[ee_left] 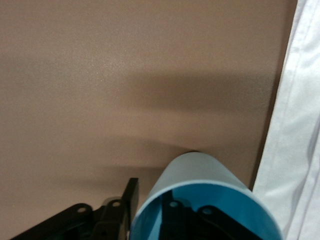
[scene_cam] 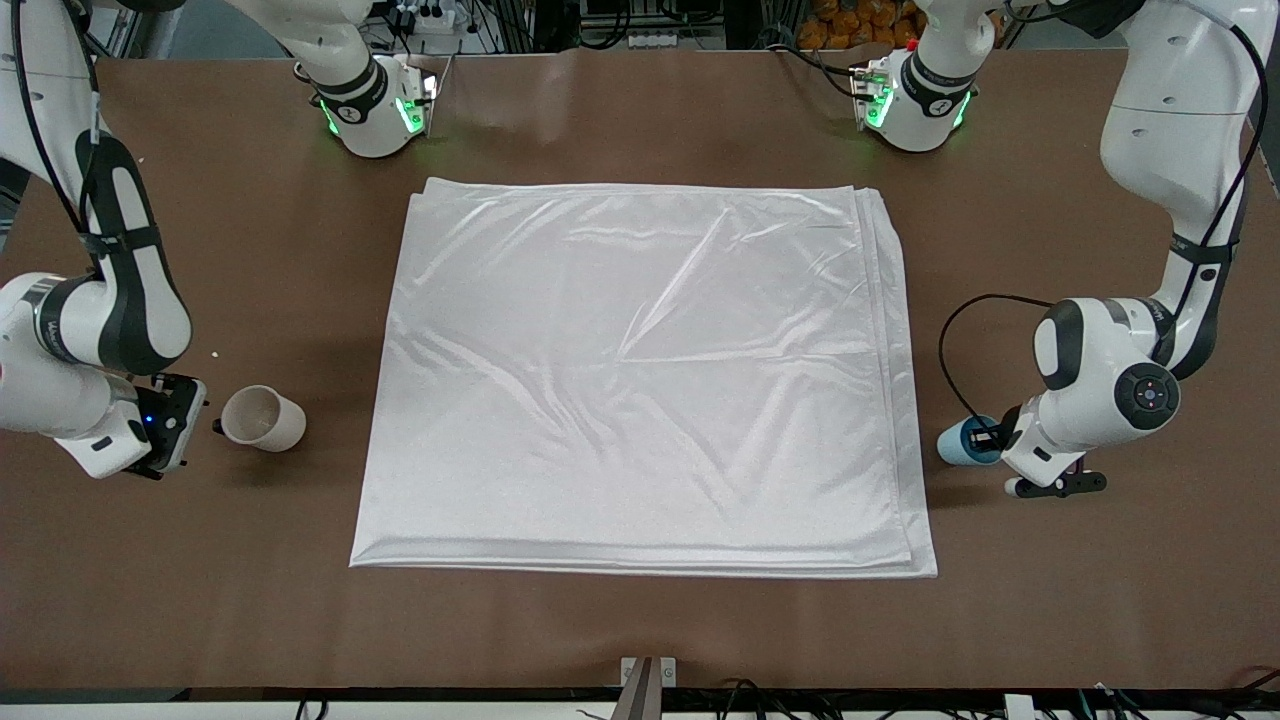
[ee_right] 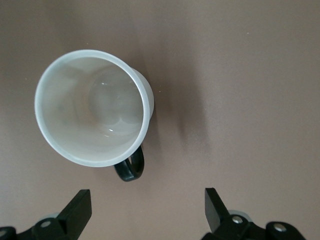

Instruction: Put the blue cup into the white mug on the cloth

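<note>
Front view shows the brown table (scene_cam: pixel 640 620) with the large white cloth (scene_cam: pixel 640 380) spread flat in its middle, lightly wrinkled, with nothing on it. The white mug (scene_cam: pixel 263 418) stands on the bare table near the cloth's edge toward the right arm's end, its black handle turned to the right pincer (scene_cam: pixel 185 420). This pincer hovers just beside the mug; in the right wrist view its fingers (ee_right: pixel 80 207) stand wide apart and hold nothing, with the mug apart from them. The blue cup (scene_cam: pixel 966 443) stands upright on the table, just beside the cloth's edge toward the left arm's end. The left pincer (scene_cam: pixel 1000 438) is at its mouth. In the left wrist view one finger (ee_left: pixel 172 220) is inside the cup and the other outside, so the pincer is closing on the wall of the blue cup.

I judge the step is the first pickup, for both arms. Next, the left arm must lift the cup, and the right pincer must close on the mug and bring it onto the cloth.
</note>
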`<state>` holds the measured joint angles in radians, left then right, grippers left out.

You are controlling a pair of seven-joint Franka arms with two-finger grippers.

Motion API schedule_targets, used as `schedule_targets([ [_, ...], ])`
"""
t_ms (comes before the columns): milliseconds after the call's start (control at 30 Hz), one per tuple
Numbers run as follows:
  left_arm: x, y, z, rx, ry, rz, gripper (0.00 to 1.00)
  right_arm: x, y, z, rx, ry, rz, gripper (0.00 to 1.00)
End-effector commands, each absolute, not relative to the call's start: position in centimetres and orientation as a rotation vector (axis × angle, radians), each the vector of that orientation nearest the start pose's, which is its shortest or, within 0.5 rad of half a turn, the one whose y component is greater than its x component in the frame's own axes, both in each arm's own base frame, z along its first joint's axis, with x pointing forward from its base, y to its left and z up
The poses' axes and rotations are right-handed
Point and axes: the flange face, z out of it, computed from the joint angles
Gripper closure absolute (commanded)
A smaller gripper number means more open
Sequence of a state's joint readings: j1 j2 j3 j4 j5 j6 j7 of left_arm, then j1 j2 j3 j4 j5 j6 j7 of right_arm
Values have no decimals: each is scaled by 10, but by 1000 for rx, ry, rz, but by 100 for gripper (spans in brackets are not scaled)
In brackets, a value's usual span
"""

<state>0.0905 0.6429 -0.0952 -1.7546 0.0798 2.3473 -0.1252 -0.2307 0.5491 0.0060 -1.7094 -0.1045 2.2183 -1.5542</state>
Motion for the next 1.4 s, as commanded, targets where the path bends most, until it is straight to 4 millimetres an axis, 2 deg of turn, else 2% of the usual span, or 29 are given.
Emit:
schedule_targets([
  [0,663,1,198,-3135,-144,49,100,659,-156,260,-2365,-2105,128,0],
  [200,664,-5,202,-3136,-130,39,100,659,-149,248,-2343,-2103,138,0],
  [400,666,-5,207,-3136,-123,24,100,658,-151,242,-2337,-2104,143,0],
  [767,677,-11,245,-3134,-96,-66,100,660,-150,236,-2316,-2144,124,0],
  [967,678,-22,263,-3130,-70,-85,100,660,-150,234,-2312,-2148,124,0],
  [1133,678,-23,274,-3128,-56,-109,100,660,-153,223,-2314,-2146,121,0],
  [1367,679,-25,286,-3127,-49,-133,100,659,-155,219,-2293,-2157,123,0],
])
